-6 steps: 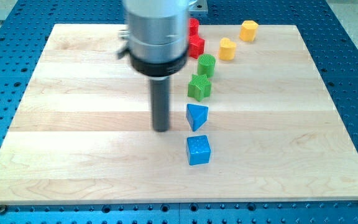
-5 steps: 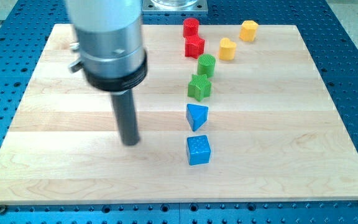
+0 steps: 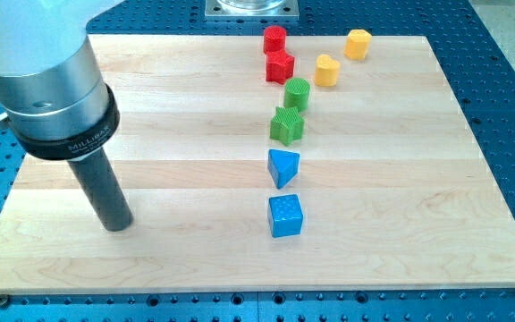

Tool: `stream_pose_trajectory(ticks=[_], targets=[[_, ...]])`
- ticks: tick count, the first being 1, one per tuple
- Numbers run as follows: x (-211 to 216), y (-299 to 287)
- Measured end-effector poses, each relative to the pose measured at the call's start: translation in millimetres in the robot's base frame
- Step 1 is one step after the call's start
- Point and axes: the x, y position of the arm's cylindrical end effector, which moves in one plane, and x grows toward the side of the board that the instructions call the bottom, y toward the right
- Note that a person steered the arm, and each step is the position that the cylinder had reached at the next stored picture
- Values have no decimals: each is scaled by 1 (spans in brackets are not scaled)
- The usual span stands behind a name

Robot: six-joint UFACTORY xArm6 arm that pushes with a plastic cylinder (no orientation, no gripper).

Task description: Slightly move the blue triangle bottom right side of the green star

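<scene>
The blue triangle (image 3: 282, 166) lies near the board's middle, just below the green star (image 3: 286, 125). My tip (image 3: 115, 225) rests on the board far to the view's left of both, well apart from every block. A blue cube (image 3: 285, 216) sits just below the triangle.
A green cylinder (image 3: 297, 93) stands above the star. A red star (image 3: 281, 65) and a red cylinder (image 3: 274, 38) sit near the top. Two yellow blocks (image 3: 327, 70) (image 3: 358, 43) lie at the top right. The wooden board (image 3: 436, 197) lies on a blue perforated table.
My tip has slid from just left of the blue triangle toward the view's left and slightly down. No block has moved.
</scene>
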Motion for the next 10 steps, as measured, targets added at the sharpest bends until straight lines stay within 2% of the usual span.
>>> stream_pose_trajectory(ticks=[4,6,8,9,10], targets=[[2,7],[-43,107],[-56,197],[-56,196],[-76,189]])
